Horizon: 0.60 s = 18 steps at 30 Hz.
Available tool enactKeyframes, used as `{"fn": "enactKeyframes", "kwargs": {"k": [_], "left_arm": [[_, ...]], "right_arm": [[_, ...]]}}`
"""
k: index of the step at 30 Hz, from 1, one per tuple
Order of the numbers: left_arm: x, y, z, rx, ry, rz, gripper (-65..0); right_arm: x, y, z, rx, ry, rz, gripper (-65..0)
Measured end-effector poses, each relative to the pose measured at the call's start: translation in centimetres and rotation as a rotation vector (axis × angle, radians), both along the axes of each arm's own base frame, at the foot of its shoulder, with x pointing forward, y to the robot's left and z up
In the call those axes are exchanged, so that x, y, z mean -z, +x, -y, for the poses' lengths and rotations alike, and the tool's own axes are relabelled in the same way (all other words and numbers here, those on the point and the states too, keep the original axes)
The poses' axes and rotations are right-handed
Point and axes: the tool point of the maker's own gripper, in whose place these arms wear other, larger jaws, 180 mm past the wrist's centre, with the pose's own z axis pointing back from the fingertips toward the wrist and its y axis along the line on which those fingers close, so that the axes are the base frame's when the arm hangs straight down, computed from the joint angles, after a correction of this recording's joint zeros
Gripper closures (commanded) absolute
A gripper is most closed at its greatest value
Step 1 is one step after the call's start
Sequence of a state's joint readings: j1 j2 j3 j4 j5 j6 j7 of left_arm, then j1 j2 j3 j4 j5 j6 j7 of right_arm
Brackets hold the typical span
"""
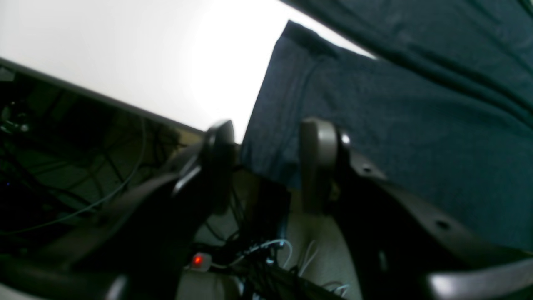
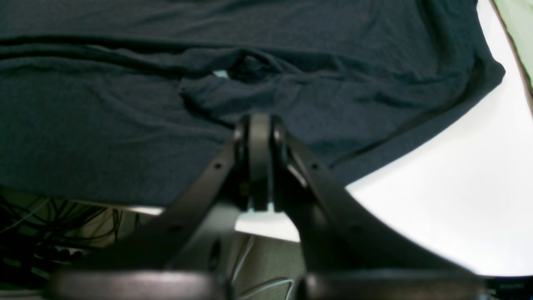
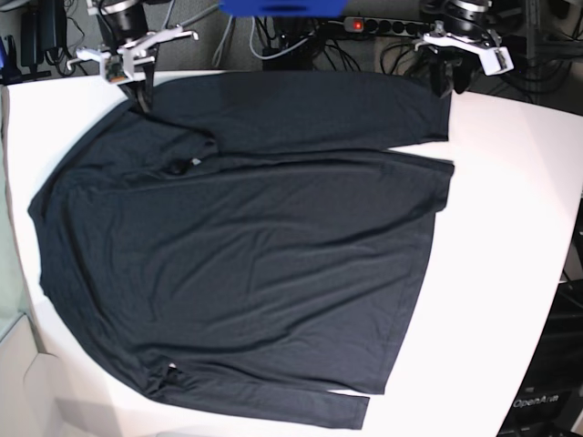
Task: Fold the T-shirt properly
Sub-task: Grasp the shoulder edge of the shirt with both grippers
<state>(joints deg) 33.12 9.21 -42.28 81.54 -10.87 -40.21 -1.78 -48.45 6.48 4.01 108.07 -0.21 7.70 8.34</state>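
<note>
Large black thin-knit long-sleeved T-shirt (image 3: 246, 264) lies spread flat across the white table (image 3: 519, 228), both sleeves stretched out alongside the body. Left gripper (image 1: 266, 166) at the table edge by a sleeve cuff, jaws apart, apparently holding nothing. Right gripper (image 2: 260, 162) fully closed, empty, above the shirt's edge.

White desk (image 3: 510, 200), brightly lit; tangled cables (image 3: 291, 45) and a power strip (image 3: 387, 25) behind it.
</note>
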Motion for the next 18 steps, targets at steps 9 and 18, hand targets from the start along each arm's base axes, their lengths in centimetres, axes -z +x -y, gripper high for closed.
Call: {"fn": "enactKeyframes", "kwargs": {"k": [9, 18], "left_arm": [[0.09, 0.04, -0.35, -0.010, 0.005, -0.005, -4.0], [0.20, 0.51, -0.25, 0.054, 0.027, -0.104, 0.0]], "right_arm": [[0.00, 0.01, -0.01, 0.000, 0.000, 0.000, 0.0], [-0.03, 0.08, 0.00, 0.000, 0.000, 0.002, 0.0]]}}
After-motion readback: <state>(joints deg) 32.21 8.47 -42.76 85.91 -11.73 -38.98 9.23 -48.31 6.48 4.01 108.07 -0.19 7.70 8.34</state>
